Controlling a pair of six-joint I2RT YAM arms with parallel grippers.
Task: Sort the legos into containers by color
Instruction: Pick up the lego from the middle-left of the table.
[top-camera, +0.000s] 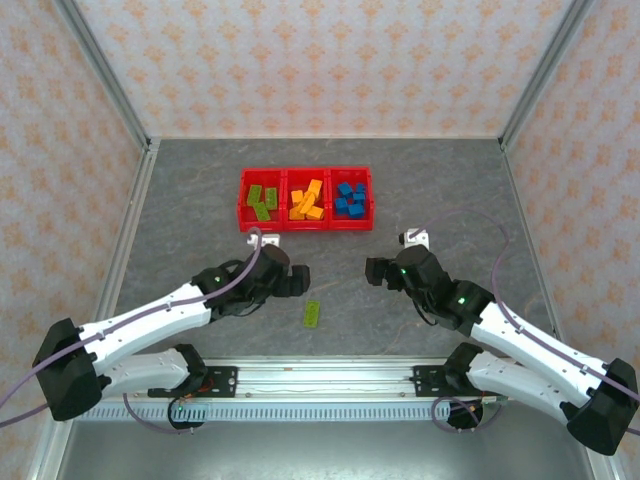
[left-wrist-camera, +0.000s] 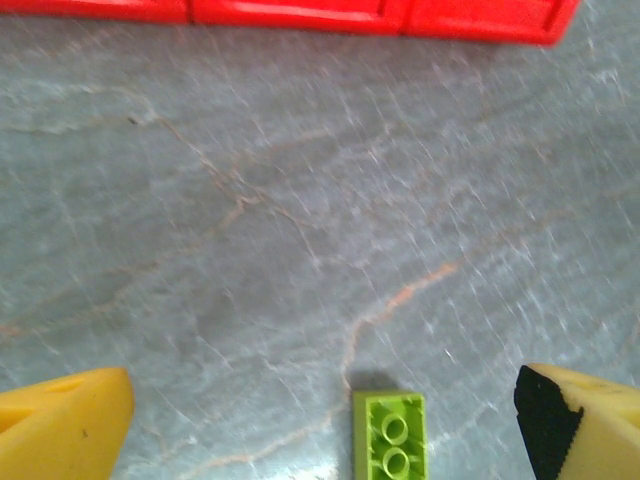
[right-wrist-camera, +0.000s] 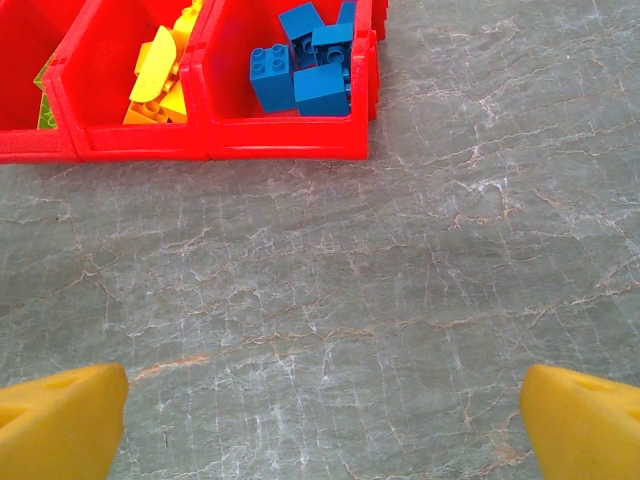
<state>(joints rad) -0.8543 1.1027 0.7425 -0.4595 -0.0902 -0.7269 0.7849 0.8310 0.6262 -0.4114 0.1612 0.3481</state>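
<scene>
One lime green lego (top-camera: 312, 313) lies loose on the table in front of the left gripper (top-camera: 298, 280). In the left wrist view this brick (left-wrist-camera: 390, 437) lies hollow side up between the wide-open yellow fingers, touching neither; the left gripper (left-wrist-camera: 325, 420) is open. The red tray's containers (top-camera: 304, 226) hold green legos (top-camera: 262, 200) on the left, orange-yellow legos (top-camera: 306, 200) in the middle and blue legos (top-camera: 350, 198) on the right. The right gripper (top-camera: 372, 272) is open over bare table (right-wrist-camera: 325, 410), facing the tray (right-wrist-camera: 210, 150) and its blue legos (right-wrist-camera: 305, 65).
Grey marbled tabletop stretches between the tray and the arm bases. Patterned walls with metal frame posts (top-camera: 135, 130) close in the left, back and right sides. The tray's front edge (left-wrist-camera: 300, 12) runs along the top of the left wrist view.
</scene>
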